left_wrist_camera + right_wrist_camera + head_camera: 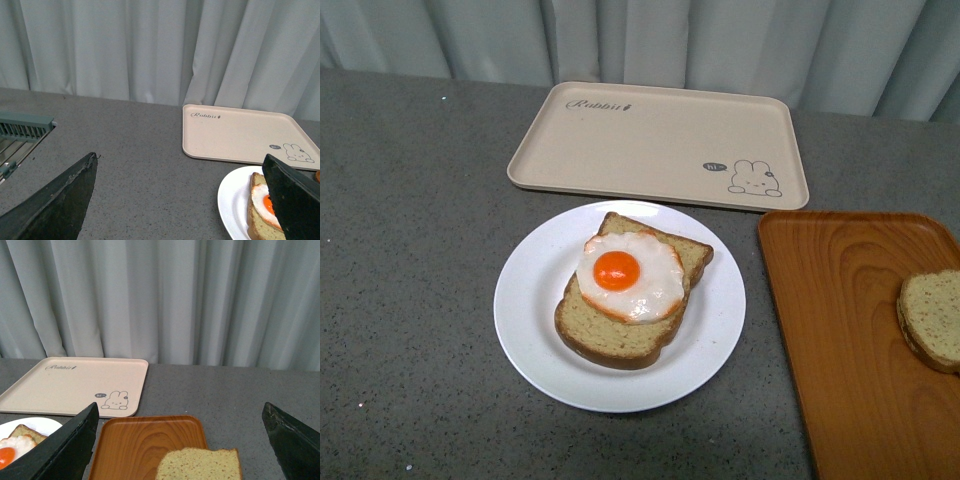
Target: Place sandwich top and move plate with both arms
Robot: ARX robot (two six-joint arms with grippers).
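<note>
Sandwich top not yet placed; both tools empty and spread.
Front view: the sandwich top point(932, 318) lies on the orange tray point(840, 330), well apart from the plate point(530, 300), which carries the egg slice point(610, 345) on the counter point(410, 250); it is likely staged there for pickup. The beige tray point(650, 140) reads "Rabbit" and "hi". Left wrist view: the left tool point(179, 165) has its jaws wide apart, holding nothing, beside the plate. Right wrist view: the right tool point(180, 410) is likewise spread and faces the sandwich top, seemingly set for approach.
</note>
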